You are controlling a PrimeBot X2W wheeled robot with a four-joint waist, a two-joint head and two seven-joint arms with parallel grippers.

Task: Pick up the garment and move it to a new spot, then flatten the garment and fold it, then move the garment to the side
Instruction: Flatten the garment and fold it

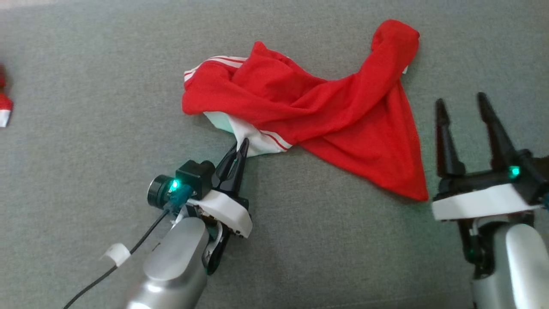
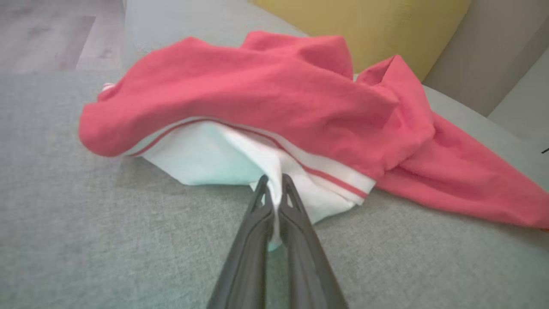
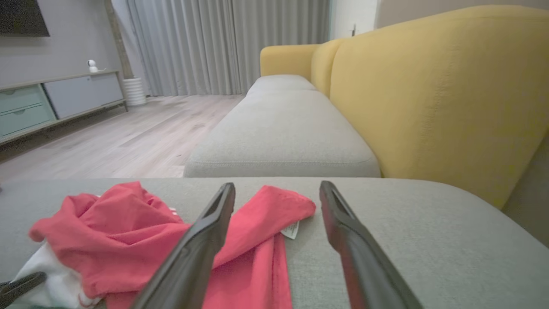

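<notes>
**Q:** What does the head view show?

**A:** A crumpled red garment (image 1: pixel 309 107) with white striped trim lies near the middle of a grey sofa seat (image 1: pixel 85 171). The left gripper (image 1: pixel 242 145) is pinched together on the white edge at the garment's near side. The right gripper (image 1: pixel 461 101) has its fingers apart and holds nothing, just beside the garment's pointed corner.

**Q:** And the left wrist view?

**A:** The two dark fingers are clamped on a thin fold of the white edge (image 2: pixel 274 171), with the red cloth heaped beyond. The bite looks small and sits close to the fingertips. I judge a quick lift could pull the fold free. The garment could also come up as a twisted bunch hanging from one point, which would be harder to flatten.

**Q:** And the right wrist view?

**A:** The open fingers frame a red tip of the garment with a small white label (image 3: pixel 291 229). A yellow backrest (image 3: pixel 429 94) rises close along the seat, so a wide carry that way could bump it. Beyond are a second cushion (image 3: pixel 283 128), a wooden floor (image 3: pixel 128 137), a low cabinet (image 3: pixel 64 94) and curtains (image 3: pixel 214 43).

**Q:** Is anything in the way?

**A:** Nothing lies between either gripper and the garment. A red-and-white scrap (image 1: pixel 4 109) sits well apart at the head view's left edge.
</notes>
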